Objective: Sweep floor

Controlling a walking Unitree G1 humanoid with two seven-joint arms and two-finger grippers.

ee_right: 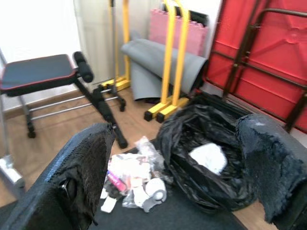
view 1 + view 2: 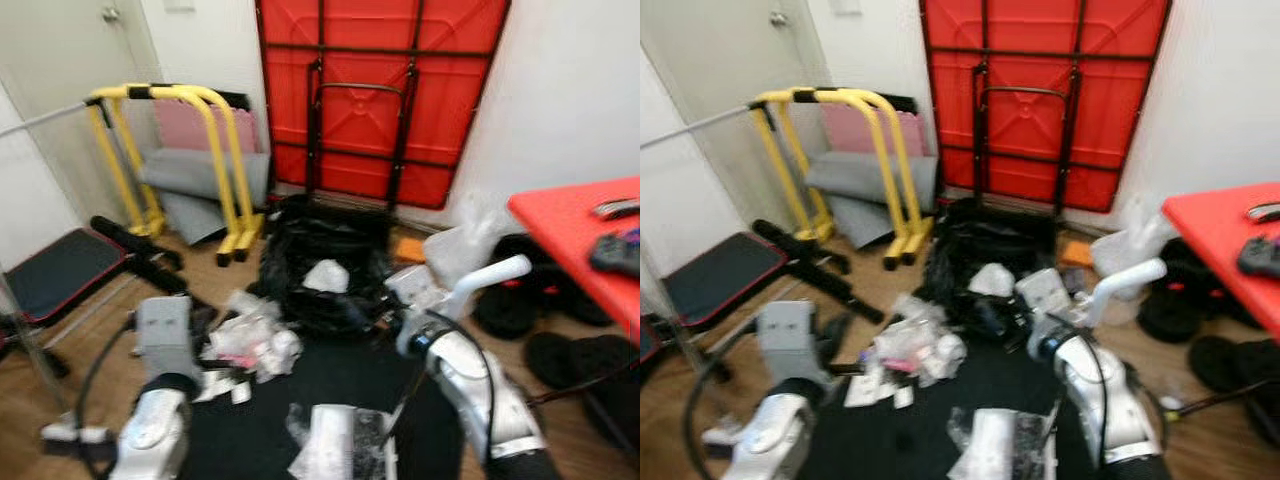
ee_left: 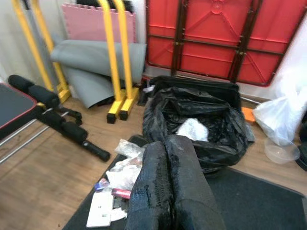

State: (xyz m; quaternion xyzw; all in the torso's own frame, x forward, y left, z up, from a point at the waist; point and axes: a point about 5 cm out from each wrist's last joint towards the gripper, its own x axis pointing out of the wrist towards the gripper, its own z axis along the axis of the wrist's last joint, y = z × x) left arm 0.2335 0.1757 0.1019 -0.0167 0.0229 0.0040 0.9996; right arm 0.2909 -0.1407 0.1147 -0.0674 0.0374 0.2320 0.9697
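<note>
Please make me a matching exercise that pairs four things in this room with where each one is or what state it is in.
Things:
1. black trash bag
2. folded red table
3. left tool
4. right tool

Places or states:
A. leaning upright against the wall
B. fingers wide apart
C. open on the floor, with a white wad inside
D. fingers pressed together

Pairs: 1-C, 2-A, 3-D, 4-B
</note>
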